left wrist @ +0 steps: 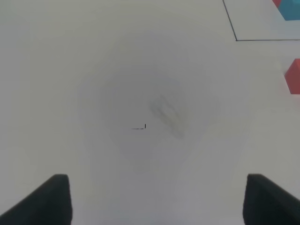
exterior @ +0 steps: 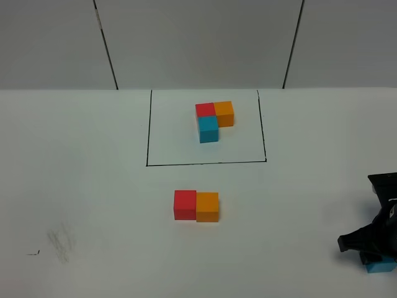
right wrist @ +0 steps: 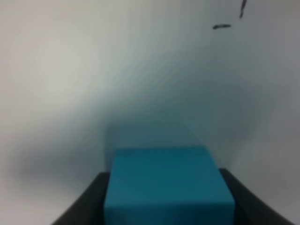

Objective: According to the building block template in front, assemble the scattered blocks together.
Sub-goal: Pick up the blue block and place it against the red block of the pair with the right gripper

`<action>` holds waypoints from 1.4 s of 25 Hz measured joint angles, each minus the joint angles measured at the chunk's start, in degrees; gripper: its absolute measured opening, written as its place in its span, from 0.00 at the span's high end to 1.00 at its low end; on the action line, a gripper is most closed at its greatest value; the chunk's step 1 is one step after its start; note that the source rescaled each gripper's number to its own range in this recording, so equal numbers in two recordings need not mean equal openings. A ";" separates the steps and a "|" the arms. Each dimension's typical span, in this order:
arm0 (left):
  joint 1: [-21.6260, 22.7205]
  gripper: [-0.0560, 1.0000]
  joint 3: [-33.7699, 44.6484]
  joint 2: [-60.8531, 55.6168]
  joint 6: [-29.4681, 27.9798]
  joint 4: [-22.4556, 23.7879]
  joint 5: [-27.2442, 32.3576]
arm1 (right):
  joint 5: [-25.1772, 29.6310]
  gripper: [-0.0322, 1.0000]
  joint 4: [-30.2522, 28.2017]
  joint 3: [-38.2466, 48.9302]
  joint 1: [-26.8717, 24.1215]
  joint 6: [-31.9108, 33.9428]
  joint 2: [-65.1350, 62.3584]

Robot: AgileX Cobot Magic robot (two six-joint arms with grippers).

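Tabletop (exterior: 93, 186), white and matte, carries everything. On its far half a black frame (exterior: 149, 130) marks off the building block template (exterior: 214, 119): red and orange side by side, blue in front of the red, an L for reference only. Nearer, outside the frame, the loose red cube (exterior: 185, 204) and orange cube (exterior: 207, 207) sit touching, red on the left, matching the template's back row. The blue cube (right wrist: 168, 183), plain and sharp-edged, is far off at the right near corner, clamped between the jaws of the right gripper (exterior: 374, 254), probably for carrying to the spot in front of the red. The left gripper (left wrist: 161, 199) hangs spread wide over bare table, holding nothing, clear of the work.
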 joint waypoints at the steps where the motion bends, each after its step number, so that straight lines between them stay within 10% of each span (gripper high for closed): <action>1: 0.00 0.20 0.00 0.00 0.00 0.00 0.00 | -0.12 0.97 0.00 0.00 0.00 0.00 0.00; 27: 0.00 0.20 0.00 0.00 0.00 0.00 0.00 | 10.62 0.97 11.37 0.11 0.19 1.63 -21.54; 35: 0.00 0.20 0.00 0.00 0.00 0.00 0.00 | 12.77 0.97 12.57 0.11 12.50 5.65 -24.96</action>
